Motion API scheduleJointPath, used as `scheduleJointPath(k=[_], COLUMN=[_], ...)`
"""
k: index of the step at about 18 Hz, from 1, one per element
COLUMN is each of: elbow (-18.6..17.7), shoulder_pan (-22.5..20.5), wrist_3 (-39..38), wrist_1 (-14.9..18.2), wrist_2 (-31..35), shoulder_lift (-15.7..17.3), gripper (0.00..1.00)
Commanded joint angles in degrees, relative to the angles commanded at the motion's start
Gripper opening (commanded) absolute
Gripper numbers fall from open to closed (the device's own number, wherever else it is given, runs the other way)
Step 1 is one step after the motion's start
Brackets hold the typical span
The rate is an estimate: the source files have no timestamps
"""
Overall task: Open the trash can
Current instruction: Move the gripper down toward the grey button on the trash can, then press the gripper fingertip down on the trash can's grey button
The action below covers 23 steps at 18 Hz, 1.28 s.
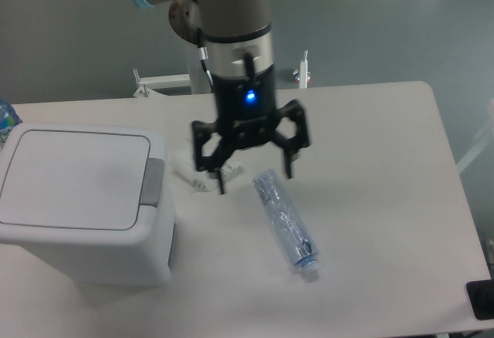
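A grey-green floor fills the background behind a white table (370,199) that takes up most of the view. At the far edge of the table, around 12 o'clock, stands the white base column (207,64) of the robot arm, with a metal bracket (158,83) beside it.

The trash can (77,199) is at 9 o'clock, in the left part of the table. It is a big white box with rounded corners. Its flat lid (73,177) is down and closed. The grey push-button (153,181) is on the right edge of the top, on the side that faces the centre of the table.

The gripper (253,176) hangs over the middle of the table, to the right of the trash can and apart from it. It points down, and a blue light (248,96) shines on its black body. The jaws are spread wide and there is nothing between them. The left fingertip is above a small white packet (199,170) that lies flat just beside the trash can; the gripper hides a part of this packet.

A clear crushed plastic bottle (285,221) lies on its side at about 5 o'clock from the gripper, with its cap end toward the near edge of the table. A dark object (482,299) shows at the lower right corner, cut by the border. A bit of something blue (5,116) shows at the left border, behind the trash can.
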<state>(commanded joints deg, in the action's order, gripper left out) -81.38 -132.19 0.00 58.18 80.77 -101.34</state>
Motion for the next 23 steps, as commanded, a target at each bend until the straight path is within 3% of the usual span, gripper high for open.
scheduleJointPath(k=[8, 23], elbow=[-3.25, -4.22], shoulder_pan=[3.25, 3.78], wrist_3=[-0.09, -2.55], wrist_1=[0.0, 0.0], wrist_2=[0.0, 0.09], shoulder_lift=[0.79, 0.7], gripper=[1.0, 1.0])
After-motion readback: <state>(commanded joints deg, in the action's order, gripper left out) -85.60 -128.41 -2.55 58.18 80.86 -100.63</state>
